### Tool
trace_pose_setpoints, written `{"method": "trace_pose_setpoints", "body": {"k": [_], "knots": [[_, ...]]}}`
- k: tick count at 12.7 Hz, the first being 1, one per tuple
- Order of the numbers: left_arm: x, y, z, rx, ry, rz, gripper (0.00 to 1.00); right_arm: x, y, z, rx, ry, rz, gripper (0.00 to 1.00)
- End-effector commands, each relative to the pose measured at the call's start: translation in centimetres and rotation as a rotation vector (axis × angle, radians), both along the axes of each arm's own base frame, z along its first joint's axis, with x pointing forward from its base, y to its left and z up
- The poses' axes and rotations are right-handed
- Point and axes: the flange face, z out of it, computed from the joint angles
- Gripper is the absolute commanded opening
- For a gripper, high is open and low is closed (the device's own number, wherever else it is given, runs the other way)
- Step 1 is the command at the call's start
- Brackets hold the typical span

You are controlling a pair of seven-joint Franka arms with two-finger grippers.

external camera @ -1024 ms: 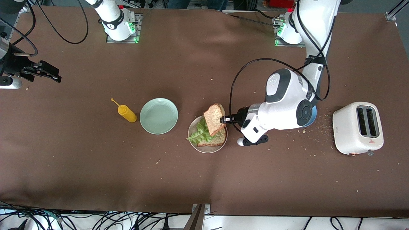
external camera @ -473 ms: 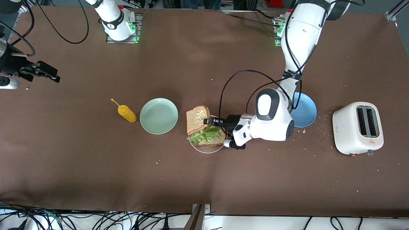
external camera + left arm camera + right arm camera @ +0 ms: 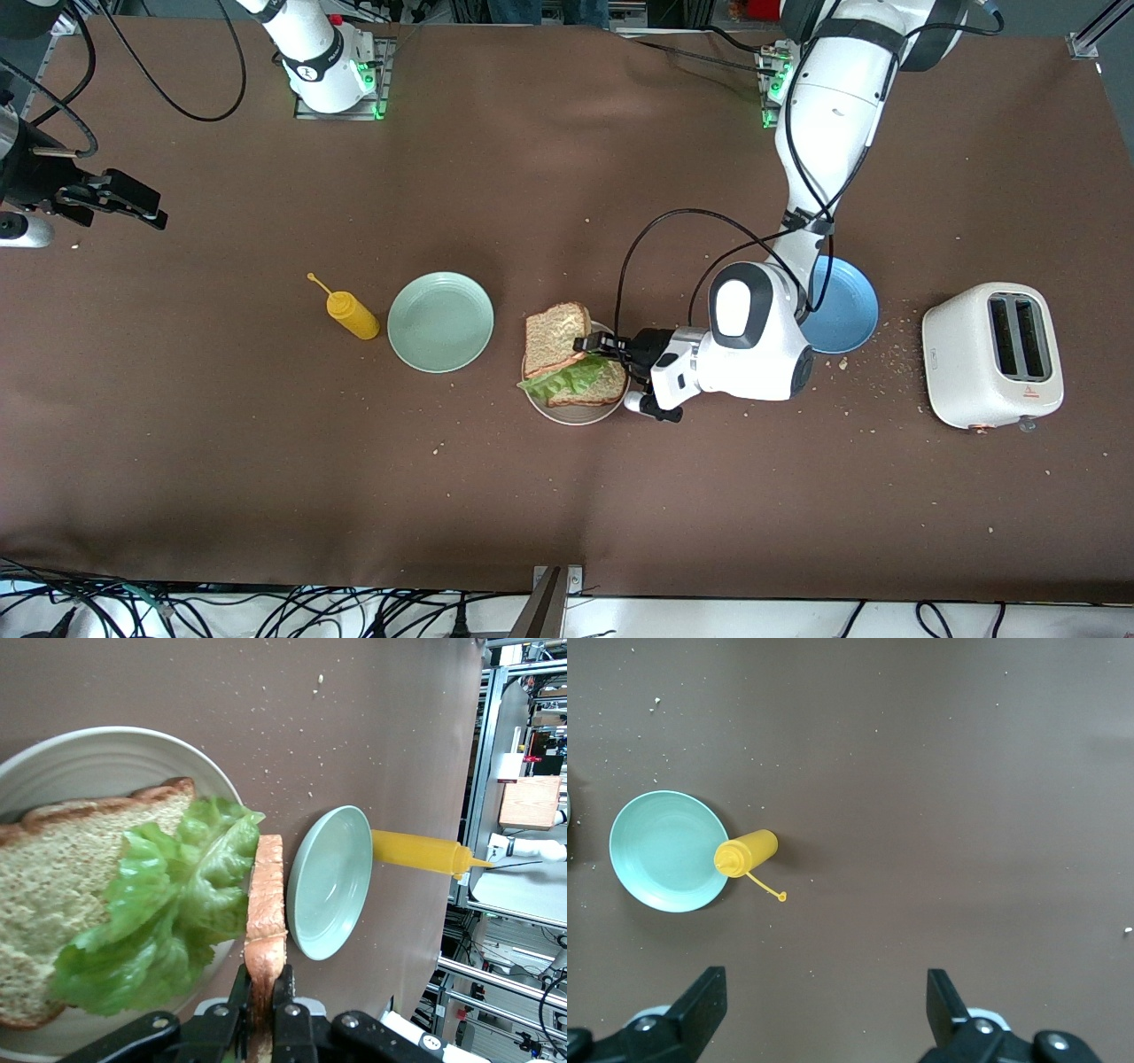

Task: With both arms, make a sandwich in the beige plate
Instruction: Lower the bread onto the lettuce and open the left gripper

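The beige plate point(image 3: 576, 415) holds one brown bread slice point(image 3: 599, 388) with a ruffled green lettuce leaf point(image 3: 556, 379) lying on it. My left gripper point(image 3: 586, 344) is shut on the edge of a second bread slice point(image 3: 555, 337). That slice lies roughly level just above the lettuce and reaches past the plate's rim on the side of the mint-green plate. The left wrist view shows this held slice point(image 3: 266, 904) edge-on between the jaws, beside the lettuce point(image 3: 159, 921) and the plate point(image 3: 89, 749). My right gripper point(image 3: 824, 997) waits open, high over the right arm's end of the table.
A mint-green plate point(image 3: 440, 321) and a yellow squeeze bottle point(image 3: 352, 315) stand beside the beige plate, toward the right arm's end. A blue plate point(image 3: 849, 310) and a white toaster point(image 3: 992, 354) are toward the left arm's end. Crumbs dot the brown cloth.
My left gripper turned the held slice from steeply tilted to nearly level and carried it across the plate toward the mint-green plate, lower over the lettuce. The right arm stayed put.
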Motion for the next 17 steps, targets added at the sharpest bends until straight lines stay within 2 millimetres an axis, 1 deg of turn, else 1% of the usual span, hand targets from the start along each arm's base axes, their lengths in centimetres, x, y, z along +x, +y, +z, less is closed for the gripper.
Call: {"method": "trace_pose_setpoints", "body": {"k": [1,3,4,5,6,9,11,13,14,16,17], "knots": [[0.8,0.9,-1.6,-0.017,-0.056,0.027,0.07,0.0,0.1,0.5,0.01,-0.007,-0.008,1.0],[1.3,1.2,-1.8,-0.001,-0.078,0.056,0.23,0.0,0.2,0.6,0.009,-0.012,-0.002,1.0],[1.3,1.4,-2.3,0.008,-0.08,0.066,0.37,0.0,0.2,0.5,0.007,-0.009,-0.003,1.0],[1.5,1.7,-2.8,0.015,-0.08,0.074,0.59,0.0,0.2,0.6,0.007,-0.013,-0.002,1.0],[1.6,2.2,-3.1,0.016,-0.074,0.083,1.0,0.0,0.2,0.6,0.007,-0.01,-0.002,1.0],[2.1,3.5,-3.2,0.022,-0.074,0.097,1.0,0.0,0.3,0.6,0.007,-0.01,0.0,1.0],[3.5,6.4,-2.4,0.018,-0.076,0.134,1.0,0.0,0.3,0.6,0.006,-0.01,0.0,1.0],[5.1,11.0,-1.3,0.01,-0.068,0.18,1.0,0.0,0.3,0.6,0.006,-0.012,0.0,1.0],[6.0,13.6,0.4,-0.004,-0.061,0.206,1.0,0.0,0.3,0.6,0.006,-0.013,0.0,1.0],[6.8,20.8,4.0,0.024,-0.03,0.184,1.0,0.0,0.3,0.7,0.006,-0.012,0.001,1.0],[6.8,24.4,5.7,0.081,-0.032,0.156,1.0,-0.1,0.3,0.8,0.006,-0.013,0.001,1.0]]}}
